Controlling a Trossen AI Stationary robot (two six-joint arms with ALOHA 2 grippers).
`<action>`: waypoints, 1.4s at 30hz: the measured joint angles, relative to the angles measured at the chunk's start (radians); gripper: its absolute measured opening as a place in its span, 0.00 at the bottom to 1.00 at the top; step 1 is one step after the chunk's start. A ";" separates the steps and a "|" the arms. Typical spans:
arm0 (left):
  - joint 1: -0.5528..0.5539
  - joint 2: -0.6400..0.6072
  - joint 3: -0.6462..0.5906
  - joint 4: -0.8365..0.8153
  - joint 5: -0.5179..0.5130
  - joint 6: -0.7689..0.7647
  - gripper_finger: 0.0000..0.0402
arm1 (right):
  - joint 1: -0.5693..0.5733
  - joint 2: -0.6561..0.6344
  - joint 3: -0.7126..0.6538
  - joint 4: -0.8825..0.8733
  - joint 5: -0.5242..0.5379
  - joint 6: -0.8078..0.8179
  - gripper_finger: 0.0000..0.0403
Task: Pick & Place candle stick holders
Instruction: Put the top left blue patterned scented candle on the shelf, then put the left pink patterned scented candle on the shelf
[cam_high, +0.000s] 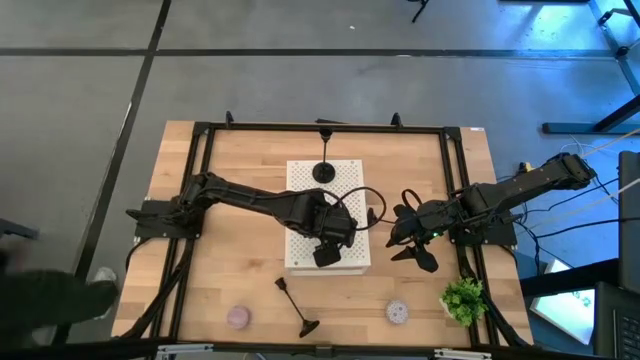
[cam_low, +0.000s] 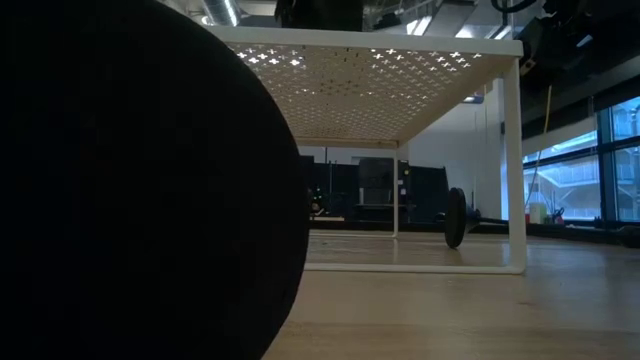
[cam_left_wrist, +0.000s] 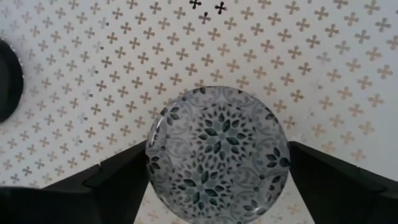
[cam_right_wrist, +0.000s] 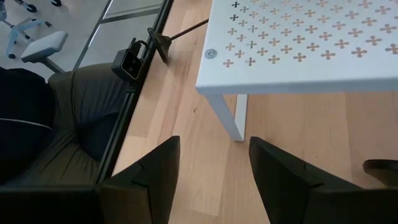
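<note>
I am watching from above as the left end effector (cam_high: 327, 250) is hovering over the near part of the white perforated board (cam_high: 300, 180) in the middle of the wooden desk (cam_high: 250, 290). Its wrist camera is showing a round grey patterned puck (cam_left_wrist: 217, 155) sitting between its two dark fingers (cam_left_wrist: 118, 186), which are standing close at either side of the puck; I cannot tell whether they are pressing on it. One black candle stick holder (cam_high: 324, 170) is standing upright at the far end of the board. Another black holder (cam_high: 296, 306) is lying tipped over on the desk near the front edge, between a pink puck (cam_high: 238, 317) and a lavender puck (cam_high: 398, 312). The right end effector (cam_high: 412, 240) is waiting just right of the board, fingers spread apart, near a small green plant (cam_high: 463, 298).
</note>
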 joint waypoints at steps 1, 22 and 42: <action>0.000 0.000 0.000 0.000 0.003 -0.001 0.90 | 0.000 0.000 0.000 0.000 0.000 0.000 0.48; -0.018 -0.059 0.001 -0.067 -0.022 -0.050 0.91 | 0.000 0.000 0.000 -0.005 -0.001 0.000 0.48; -0.296 -0.147 0.001 -0.123 0.050 -0.408 0.91 | 0.000 0.000 0.000 -0.020 -0.002 0.000 0.48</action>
